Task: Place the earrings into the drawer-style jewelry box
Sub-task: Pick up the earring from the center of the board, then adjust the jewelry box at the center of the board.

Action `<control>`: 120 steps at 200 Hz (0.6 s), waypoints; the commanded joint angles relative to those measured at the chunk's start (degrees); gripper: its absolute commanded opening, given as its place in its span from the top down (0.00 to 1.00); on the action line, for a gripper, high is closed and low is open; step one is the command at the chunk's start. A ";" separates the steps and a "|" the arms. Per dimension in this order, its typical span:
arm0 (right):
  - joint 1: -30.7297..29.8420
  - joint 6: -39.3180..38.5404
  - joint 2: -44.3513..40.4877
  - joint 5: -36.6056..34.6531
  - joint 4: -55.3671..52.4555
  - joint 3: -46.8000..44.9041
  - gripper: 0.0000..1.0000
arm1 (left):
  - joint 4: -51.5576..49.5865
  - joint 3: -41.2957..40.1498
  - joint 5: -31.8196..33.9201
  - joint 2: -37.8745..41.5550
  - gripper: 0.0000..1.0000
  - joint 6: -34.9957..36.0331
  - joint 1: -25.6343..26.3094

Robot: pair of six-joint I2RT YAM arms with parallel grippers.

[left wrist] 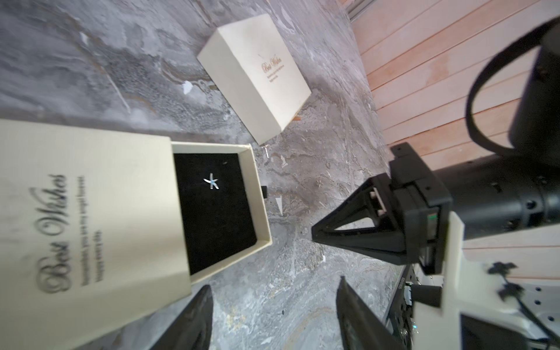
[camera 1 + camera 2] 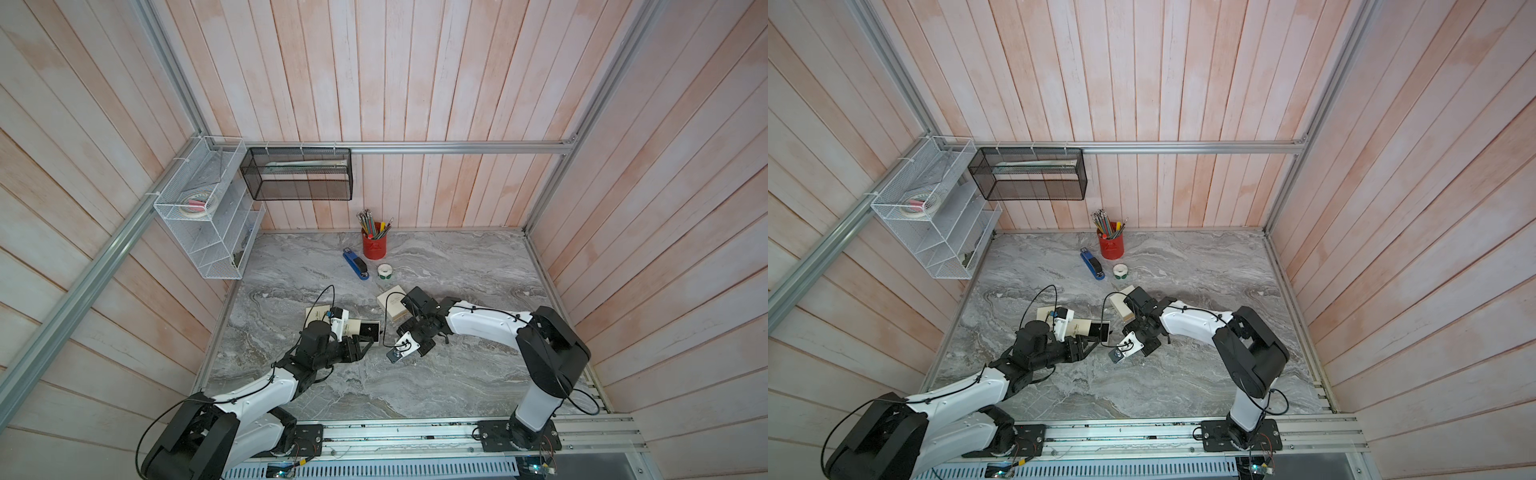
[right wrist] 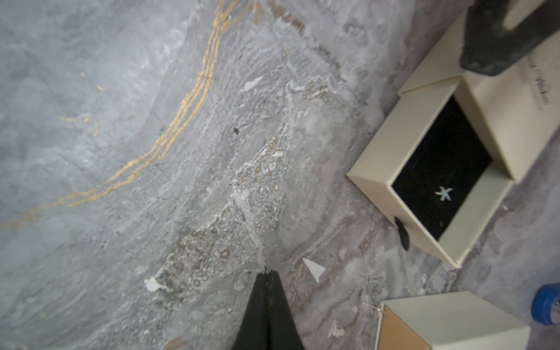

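Note:
The cream drawer-style jewelry box (image 2: 353, 328) lies left of centre. Its drawer (image 1: 257, 188) is pulled out and shows black lining. One silver star earring (image 1: 211, 181) (image 3: 444, 193) rests in the drawer. My left gripper (image 1: 275, 283) (image 2: 365, 345) stands open and empty just in front of the drawer. My right gripper (image 3: 266, 272) (image 1: 315, 237) is low over the marble to the right of the drawer. It is shut, with no earring to be seen at its tips. A thin metal piece (image 1: 266, 150) lies by the corner of a second, closed cream box (image 2: 390, 305).
At the back of the table are a red pen cup (image 2: 374, 245), a blue stapler (image 2: 356, 264) and a small tape roll (image 2: 384, 271). A white wire rack (image 2: 203, 216) and a black mesh basket (image 2: 297, 174) hang on the walls.

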State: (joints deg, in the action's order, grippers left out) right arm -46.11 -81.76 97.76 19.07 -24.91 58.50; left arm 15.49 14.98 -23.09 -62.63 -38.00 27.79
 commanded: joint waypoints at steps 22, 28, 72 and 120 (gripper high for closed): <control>0.16 24.19 -8.83 5.65 25.45 -11.49 1.00 | -6.47 1.27 4.83 2.60 0.34 -0.89 -2.38; 0.16 27.97 -9.76 5.43 28.97 -12.70 1.00 | -6.35 1.38 4.64 2.33 0.34 -1.00 -2.63; -0.46 40.33 -13.28 -1.22 38.99 -16.14 1.00 | -5.64 2.16 3.60 -0.03 0.34 -2.40 -3.53; -0.36 44.68 -12.34 -4.92 41.11 -15.76 1.00 | -8.90 2.99 6.85 -0.20 0.34 -3.52 -4.51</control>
State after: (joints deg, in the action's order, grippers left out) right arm -46.17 -41.82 85.19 16.43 12.88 42.98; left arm 8.56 16.32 -18.50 -62.48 -40.80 24.05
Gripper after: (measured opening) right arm 0.040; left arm 0.661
